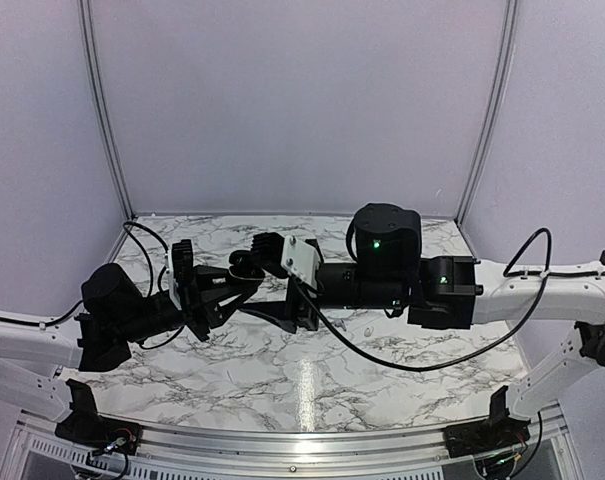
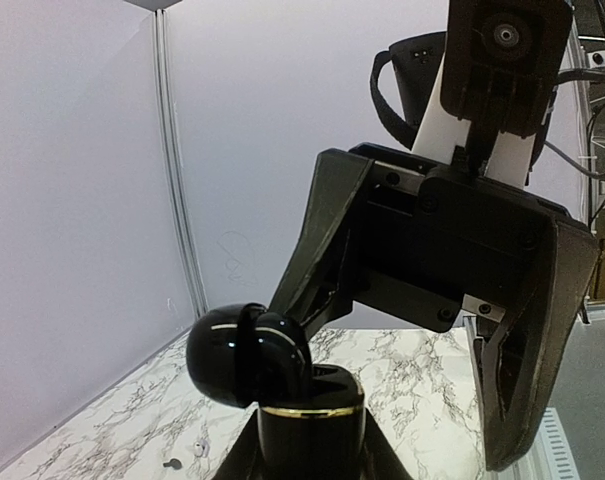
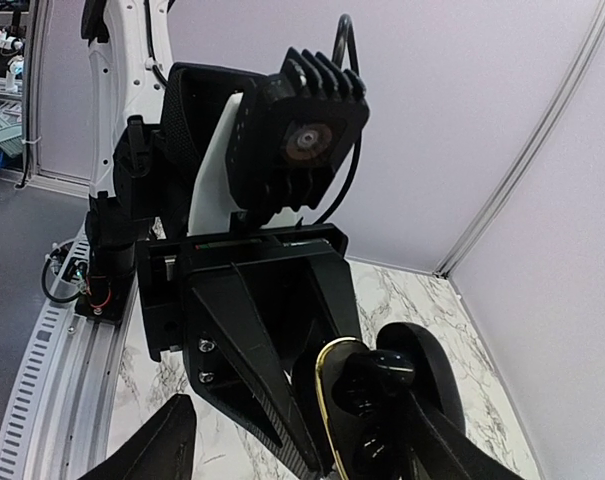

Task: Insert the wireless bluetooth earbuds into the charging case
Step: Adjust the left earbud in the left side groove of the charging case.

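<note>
**Left gripper.** The left gripper [image 1: 234, 286] is closed narrow on the glossy black, pebble-shaped charging case with a gold rim band [image 2: 311, 424]. The case is held off the white-and-grey marble-patterned counter [image 1: 282, 385], upright, with its opening facing up. The domed black lid [image 2: 244, 354] is swung open and hangs to one side of the case body on its hinge.

**Right gripper.** The right gripper [image 2: 392, 385] stands just to the right of the case, at about its height, with its jaws spread wide and nothing between them. In the left wrist view, one finger [image 2: 327, 250] runs down to the open lid and ends just beside it. Contact with the lid cannot be determined. The other finger [image 2: 527, 380] hangs well to the far side of the case, apart from it.

**Case interior.** In the right wrist view the gold rim and the dark cavity are visible between the fingers of the left gripper. The interior is black on black, so whether a bud is seated there cannot be determined.

**Earbuds.** One tiny white bud [image 1: 367, 328] lies on the counter, below the right arm and well apart from the case. The left wrist view shows a tiny white item [image 2: 198, 449] on the counter, with a small dark item [image 2: 172, 463] just beside it. Both are too small to identify.
</note>
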Controlling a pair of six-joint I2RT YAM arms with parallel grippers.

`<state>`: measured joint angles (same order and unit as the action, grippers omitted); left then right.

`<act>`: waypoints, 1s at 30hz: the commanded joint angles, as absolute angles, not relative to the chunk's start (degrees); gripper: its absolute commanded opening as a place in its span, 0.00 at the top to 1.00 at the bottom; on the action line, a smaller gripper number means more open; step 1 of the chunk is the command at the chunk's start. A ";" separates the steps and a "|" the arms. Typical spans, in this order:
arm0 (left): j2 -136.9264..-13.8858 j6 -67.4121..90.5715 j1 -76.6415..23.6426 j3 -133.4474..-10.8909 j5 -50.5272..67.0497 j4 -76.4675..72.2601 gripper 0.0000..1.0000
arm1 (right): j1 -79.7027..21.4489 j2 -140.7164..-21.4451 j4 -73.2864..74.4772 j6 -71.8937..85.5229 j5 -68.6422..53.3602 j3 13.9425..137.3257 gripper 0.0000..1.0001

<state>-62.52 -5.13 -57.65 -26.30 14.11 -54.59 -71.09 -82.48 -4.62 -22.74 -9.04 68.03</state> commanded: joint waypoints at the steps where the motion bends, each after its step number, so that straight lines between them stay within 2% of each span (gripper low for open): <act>1: -62.83 -4.31 -57.31 -27.81 13.05 -55.28 1.00 | -71.54 -80.75 -5.83 -23.33 -11.73 67.97 0.34; 10: -63.29 -3.55 -56.78 -28.12 13.09 -55.28 1.00 | -71.72 -80.15 -4.95 -23.33 -12.77 67.45 0.39; 21: -63.05 -4.13 -56.78 -28.13 14.83 -55.28 1.00 | -71.64 -81.10 -5.98 -20.28 -4.62 68.04 0.35; 30: -63.70 -4.60 -56.78 -28.50 16.19 -55.23 1.00 | -71.54 -83.03 -6.45 -18.98 -3.51 68.91 0.32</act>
<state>-63.42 -4.08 -56.99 -26.30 14.61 -54.54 -71.40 -81.97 -4.69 -20.58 -4.73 67.29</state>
